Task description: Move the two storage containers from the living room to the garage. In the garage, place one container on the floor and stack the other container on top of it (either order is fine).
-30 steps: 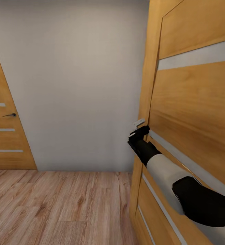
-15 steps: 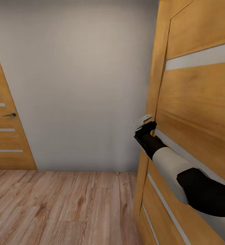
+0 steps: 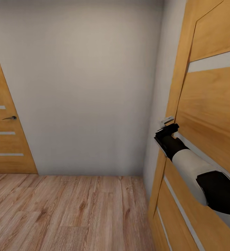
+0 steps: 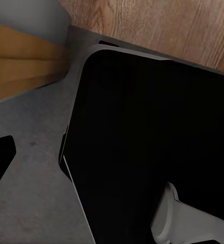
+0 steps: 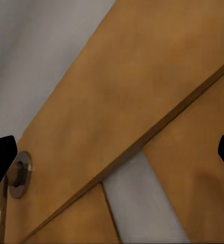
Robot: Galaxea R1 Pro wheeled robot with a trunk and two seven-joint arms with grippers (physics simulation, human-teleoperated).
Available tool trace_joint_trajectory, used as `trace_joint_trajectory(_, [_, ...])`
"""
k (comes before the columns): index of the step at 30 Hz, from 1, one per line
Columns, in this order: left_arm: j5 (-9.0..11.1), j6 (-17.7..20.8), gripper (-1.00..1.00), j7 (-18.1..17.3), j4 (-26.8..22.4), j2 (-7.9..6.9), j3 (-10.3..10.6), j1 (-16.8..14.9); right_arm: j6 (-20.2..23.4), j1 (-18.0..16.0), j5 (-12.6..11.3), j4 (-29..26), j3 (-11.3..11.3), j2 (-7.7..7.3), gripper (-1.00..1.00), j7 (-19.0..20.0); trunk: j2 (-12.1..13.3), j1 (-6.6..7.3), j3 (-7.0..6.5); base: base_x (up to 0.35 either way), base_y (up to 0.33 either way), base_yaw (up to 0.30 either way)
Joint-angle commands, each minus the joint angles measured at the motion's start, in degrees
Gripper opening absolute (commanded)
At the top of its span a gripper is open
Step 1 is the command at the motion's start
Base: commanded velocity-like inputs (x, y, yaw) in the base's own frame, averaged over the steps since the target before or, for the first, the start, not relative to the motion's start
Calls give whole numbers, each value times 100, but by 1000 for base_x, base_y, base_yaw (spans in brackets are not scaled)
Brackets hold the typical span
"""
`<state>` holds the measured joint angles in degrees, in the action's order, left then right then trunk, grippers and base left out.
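Reaching right claw (image 3: 166,127) at wooden door (image 3: 212,115), wrist view revealing handle rosette (image 5: 19,174)

The right gripper (image 3: 168,126) is pressed close against the wooden door (image 3: 212,115) in the head view; its jaws are hidden behind its own black body, so their spacing cannot be read there. In the right wrist view, each fingertip (image 5: 0,157) is cut off by a picture edge. The door handle (image 5: 12,178) is cut off at the corner of that view, and only its round base, neck and part of the lever are legible. The second door (image 3: 5,118) is cut off by the head view's edge. In the left wrist view, a large black shape (image 4: 158,147) hides most of the scene; what it is cannot be told.
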<state>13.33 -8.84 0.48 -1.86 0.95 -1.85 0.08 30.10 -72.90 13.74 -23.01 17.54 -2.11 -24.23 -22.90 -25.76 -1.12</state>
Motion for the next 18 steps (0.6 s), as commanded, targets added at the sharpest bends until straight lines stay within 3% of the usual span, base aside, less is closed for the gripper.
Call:
trace_joint_trajectory(1, [11,-13,100,5,-4,2,-17,2,67,-2,70,-2,13,-119,100,-17,-2,-2,2,0,0,0])
trace_joint_trajectory(9, [11,-13,100,7,0,-2,-17,1,-1,-5,71,-2,-32,-338,100,-4,-2,-2,2,0,0,0])
trace_joint_trajectory(18, [11,-13,100,7,-5,1,-20,2,5,-3,80,-8,-114,-304,100,-3,-2,-2,2,0,0,0])
